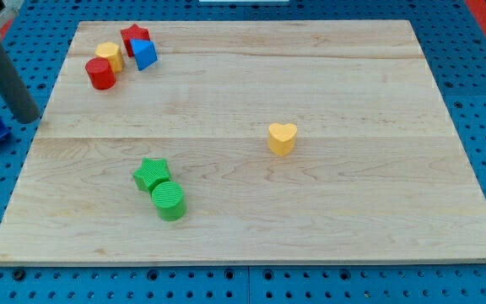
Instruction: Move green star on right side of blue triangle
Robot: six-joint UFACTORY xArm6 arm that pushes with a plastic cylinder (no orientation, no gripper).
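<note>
A pale wooden desk holds a ridged green star touching a green cylinder at lower left. The blue triangle sits top left. No fingers exist; my tip rests off the left edge.

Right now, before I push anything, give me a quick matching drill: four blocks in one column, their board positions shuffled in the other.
Blocks:
1. green star
2. blue triangle
3. yellow heart
4. green cylinder

Places:
A. right of the board's centre, alone
B. top left cluster, beside the red star
C. lower left, nearest the view's bottom
D. lower left, just above the other green block

Pairs: 1-D, 2-B, 3-A, 4-C
</note>
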